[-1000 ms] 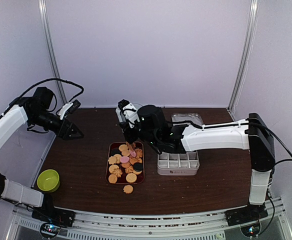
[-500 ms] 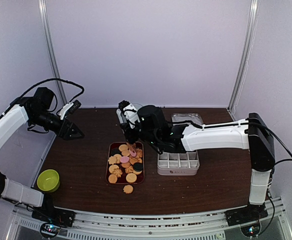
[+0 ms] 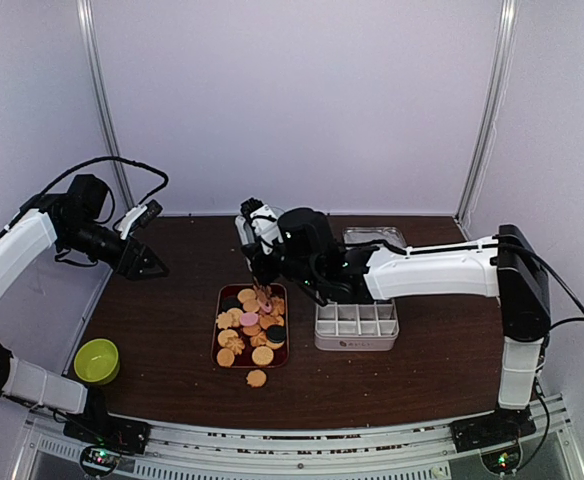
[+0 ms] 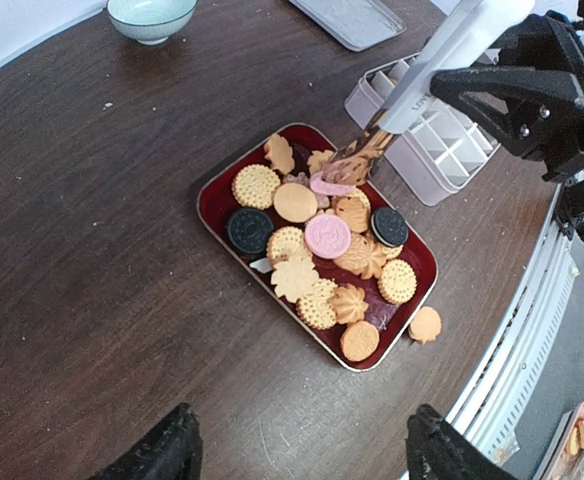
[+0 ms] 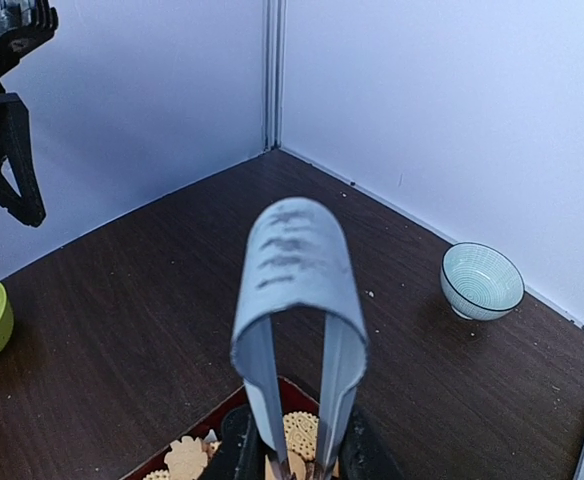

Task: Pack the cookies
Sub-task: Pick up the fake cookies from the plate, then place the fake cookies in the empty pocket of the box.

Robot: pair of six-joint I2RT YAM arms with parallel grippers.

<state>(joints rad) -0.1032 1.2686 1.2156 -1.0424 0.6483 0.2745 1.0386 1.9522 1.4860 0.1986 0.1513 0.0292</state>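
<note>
On the dark brown wooden desk (image 3: 172, 330) sits a dark red rectangular tray (image 4: 210, 203) heaped with the cookies (image 4: 294, 277). Most are golden rounds and flower shapes, with a few black ones and a pink one. One golden cookie lies loose on the desk (image 4: 425, 324), just beside the tray's near corner.

Next to the tray stands a pale grey plastic box divided into small compartments (image 3: 357, 325). No cookie shows in any compartment that can be seen. A flat grey tray lies behind it.

The right fingers (image 5: 238, 448) are pressed onto a pair of silver metal tongs (image 5: 297, 270). The tongs' tips reach down among the cookies at the tray's far end, right by a pink piece. Whether the tips have actually caught a cookie cannot be told.

The left fingers (image 4: 167, 455) are spread wide with nothing in them, held high over the left side of the desk, well apart from the tray.

By the look of it, the packing has barely started. A pick is under way, and nearly the whole pile, plus the stray cookie, is left to move into the box.

A pale blue ceramic bowl (image 5: 482, 280) and a lime green bowl (image 3: 96, 360) stand off to the sides.
</note>
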